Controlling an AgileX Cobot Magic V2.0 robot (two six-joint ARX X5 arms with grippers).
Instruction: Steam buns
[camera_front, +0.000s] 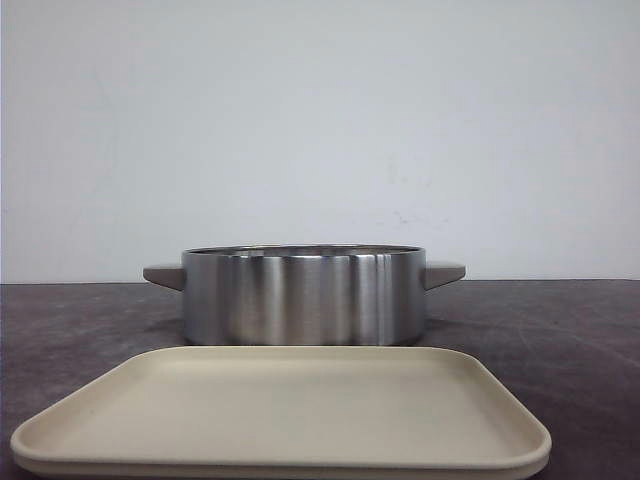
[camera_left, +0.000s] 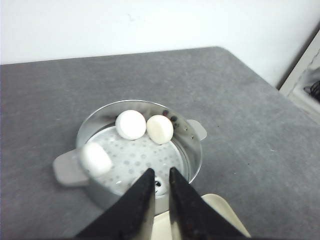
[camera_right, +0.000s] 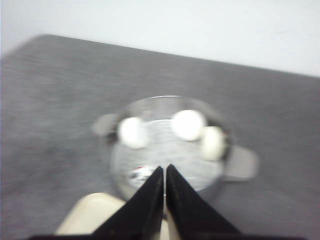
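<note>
A brushed-steel pot (camera_front: 304, 296) with two stubby grey handles and a perforated steaming floor is seen on the dark grey speckled table (camera_front: 560, 330), just behind a smooth beige rounded tray (camera_front: 280, 415). Three glossy white domed buns (camera_left: 131, 124) are seen inside the pot against its wall, a fourth being partly hidden behind the black fingers (camera_left: 145, 192). The left gripper (camera_left: 159, 176) is noted above the pot's near rim with jaws slightly parted and nothing between them; the right gripper (camera_right: 164, 172) is pressed together, empty, the buns lying beyond both.
</note>
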